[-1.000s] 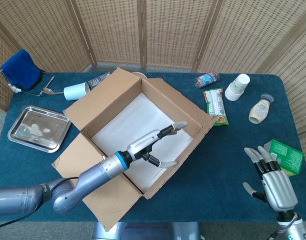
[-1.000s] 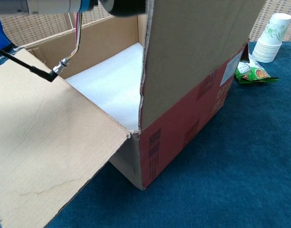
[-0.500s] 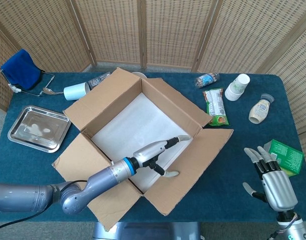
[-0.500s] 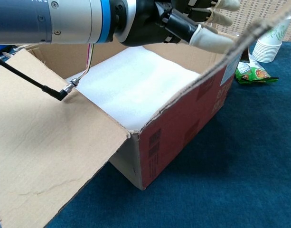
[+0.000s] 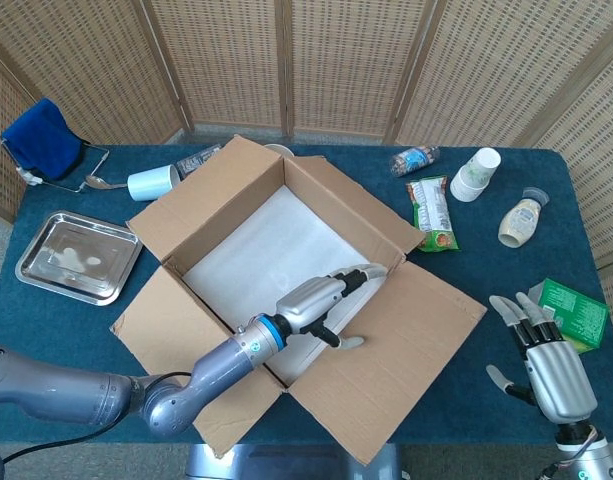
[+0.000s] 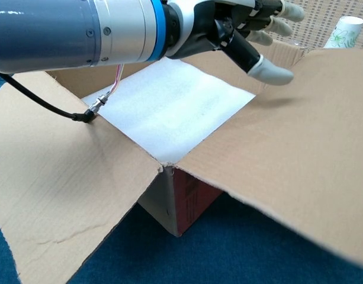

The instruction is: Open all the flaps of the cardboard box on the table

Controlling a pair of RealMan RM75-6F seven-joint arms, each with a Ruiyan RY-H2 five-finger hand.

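Note:
The cardboard box [image 5: 286, 255] stands mid-table with white foam lining its floor [image 6: 169, 109]. Its near-right flap [image 5: 396, 350] lies folded outward and down, and the near-left flap [image 5: 181, 350] is also spread out. The far flaps [image 5: 206, 195] stand up or lean outward. My left hand [image 5: 331, 300] reaches over the box's near-right rim with fingers extended, holding nothing; in the chest view that left hand [image 6: 240, 29] hovers just above the lowered flap [image 6: 288, 142]. My right hand [image 5: 546, 365] rests at the table's right front, fingers apart and empty.
A steel tray [image 5: 76, 258] lies at the left. A blue cloth [image 5: 41, 138], spoon and tipped cup [image 5: 153, 182] sit back left. Snack packet [image 5: 431, 212], paper cups [image 5: 476, 172], a bottle [image 5: 518, 220] and a green packet [image 5: 574, 312] lie to the right.
The near-right flap went from standing upright to lying folded outward and down as my left hand pushed against it. My right hand has stayed put.

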